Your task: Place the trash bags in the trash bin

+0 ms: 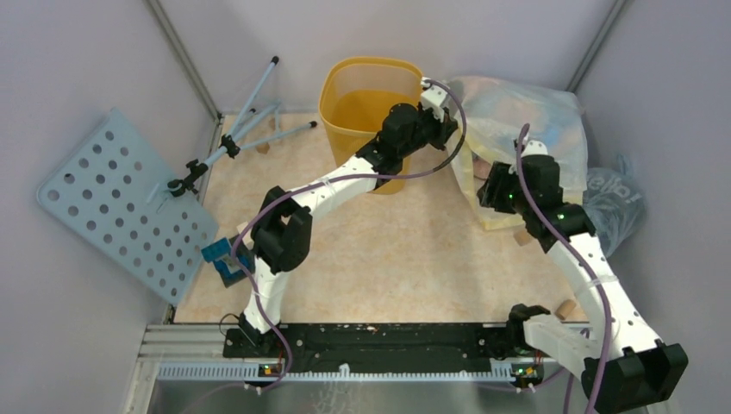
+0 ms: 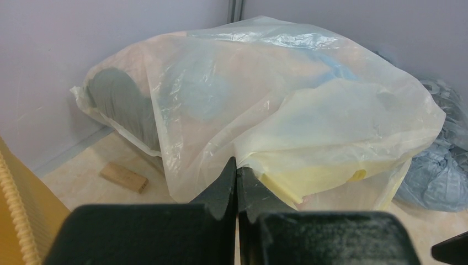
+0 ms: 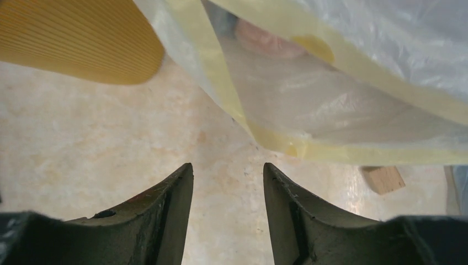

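The yellow-orange trash bin stands at the back of the table; its ribbed base shows in the right wrist view. My left gripper reaches past the bin's right side and is shut. The thin see-through whitish trash bag has a yellow rim and pink and blue things inside, and its film gathers to a point at my closed tips. My right gripper hovers well above the table by the bag's near edge. It stands open with nothing between its fingers.
A grey-blue plastic bag sits against the right wall. Small wooden blocks lie around the whitish bag. A perforated grey-blue panel and a folded stand lean at the left, with a blue clamp by the left arm.
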Motion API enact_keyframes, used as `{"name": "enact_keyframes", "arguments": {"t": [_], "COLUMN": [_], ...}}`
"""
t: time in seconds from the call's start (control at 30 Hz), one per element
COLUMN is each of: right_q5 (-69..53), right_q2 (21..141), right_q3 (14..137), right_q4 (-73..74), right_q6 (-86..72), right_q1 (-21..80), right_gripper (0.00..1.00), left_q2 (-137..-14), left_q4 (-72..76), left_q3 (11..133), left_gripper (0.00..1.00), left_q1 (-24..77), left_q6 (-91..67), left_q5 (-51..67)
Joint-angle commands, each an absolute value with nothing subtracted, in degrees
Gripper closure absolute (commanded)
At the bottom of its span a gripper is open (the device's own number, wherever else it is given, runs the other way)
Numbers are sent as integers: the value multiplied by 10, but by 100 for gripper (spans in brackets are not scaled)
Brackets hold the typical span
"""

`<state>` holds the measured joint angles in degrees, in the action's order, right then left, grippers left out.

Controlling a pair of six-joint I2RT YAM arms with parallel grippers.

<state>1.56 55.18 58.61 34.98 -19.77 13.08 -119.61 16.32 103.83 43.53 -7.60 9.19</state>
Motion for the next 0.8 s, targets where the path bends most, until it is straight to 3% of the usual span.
{"name": "enact_keyframes", "arguments": {"t": [0.0,0.3,0.57,0.7,0.77], "right_q5": [62,172,173,176,174], "right_q2": [542,629,738,776,796], "right_q3": [533,462,482,500,515], "right_q4": [252,79,-34,-54,-58], "right_q6": [-223,-253,-291,-295,-295], "right_q1": [133,127,96,86,79], "right_gripper": [48,41,25,24,33], "left_q2": [-1193,-1186,-1194,-1204,-1212], "left_q4": [178,177,176,175,172], "left_q3": [1051,1034,1037,1045,1056], "left_gripper": [100,100,100,100,100], "left_q1": [432,433,432,432,432], "left_q6": [-86,-81,-69,-63,-62], "left_q5": [102,97,92,87,87]}}
